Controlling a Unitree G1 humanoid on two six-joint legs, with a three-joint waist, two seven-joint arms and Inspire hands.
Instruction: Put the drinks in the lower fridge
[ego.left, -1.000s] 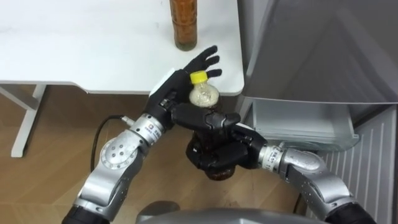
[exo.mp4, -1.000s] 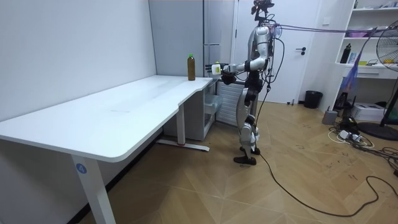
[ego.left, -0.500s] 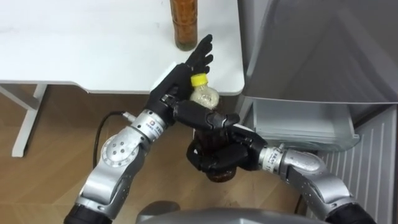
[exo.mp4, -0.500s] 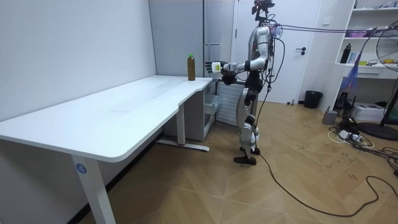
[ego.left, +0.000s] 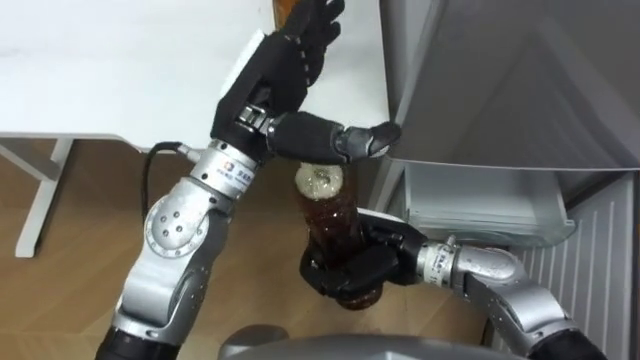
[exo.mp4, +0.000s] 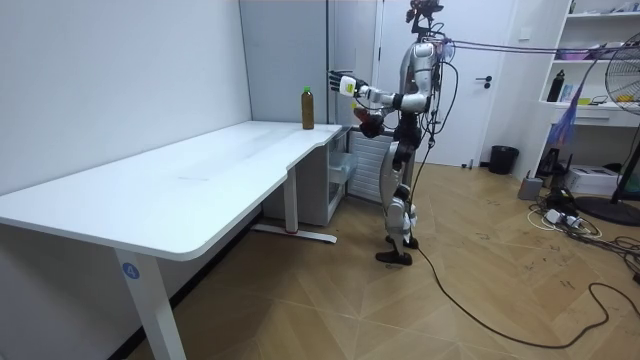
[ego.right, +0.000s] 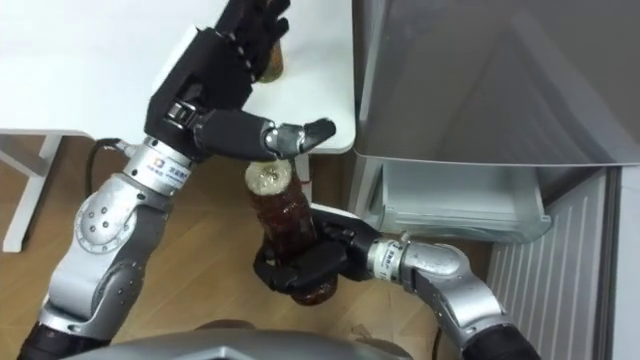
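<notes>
While the right hand (ego.left: 352, 272) clamps the brown bottle (ego.left: 330, 212) | left hand (ego.left: 278, 68) spread open above it

Silver arms with labelled wrists — black left hand (ego.left: 275, 70) and right hand (ego.left: 375, 268).

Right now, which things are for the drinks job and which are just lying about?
For the job: brown bottle in the right robot hand; second bottle on the table; open fridge drawer.
Just lying about: bin; fan.
</notes>
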